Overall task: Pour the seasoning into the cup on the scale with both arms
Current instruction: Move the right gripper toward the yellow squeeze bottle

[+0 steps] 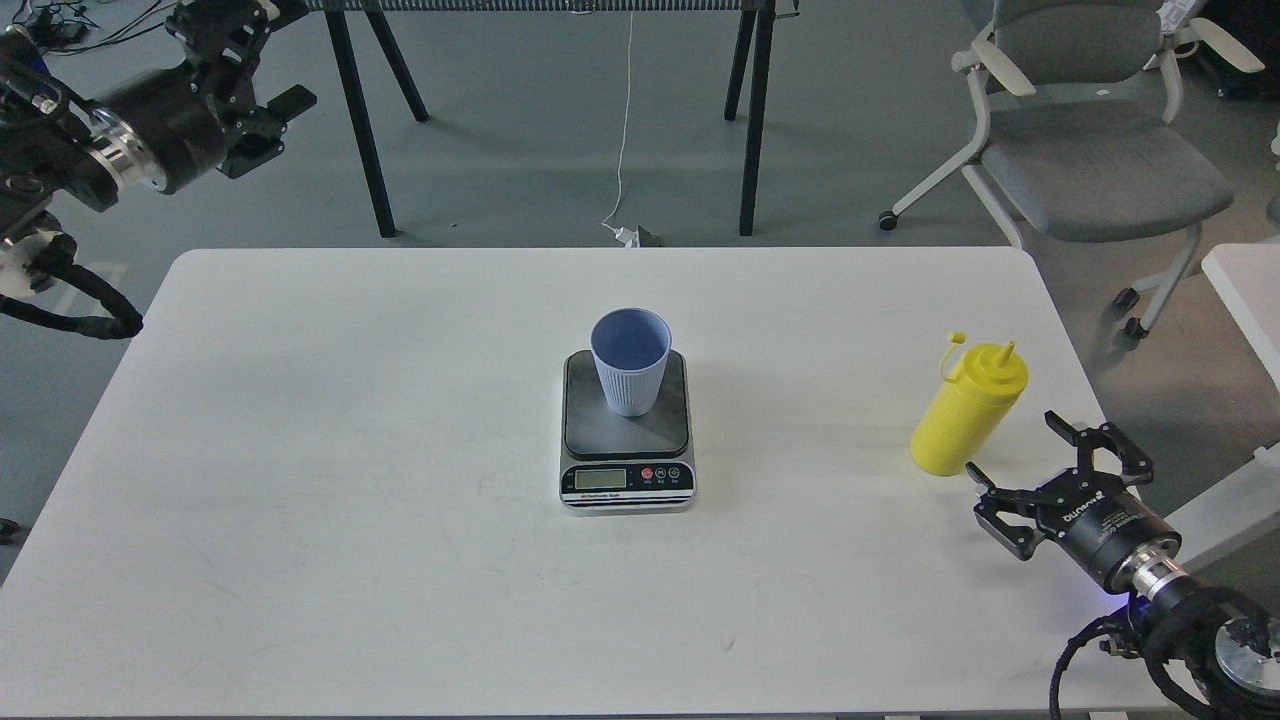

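The light blue ribbed cup (630,362) stands upright on the dark platform of the scale (627,478), near the middle of the white table (300,450). The yellow seasoning bottle (966,412) stands upright near the table's right edge, its small cap hanging off to the left of the uncapped nozzle. My right gripper (1015,448) is open and empty, just right of and in front of the bottle's base, not touching it. My left gripper (262,105) is raised off the table at the far upper left, dark and blurred, with nothing seen in it.
A grey office chair (1090,150) stands behind the table's right corner. Black legs of another table (360,130) and a white cable (622,150) are behind the far edge. A second white tabletop (1245,290) is at the right.
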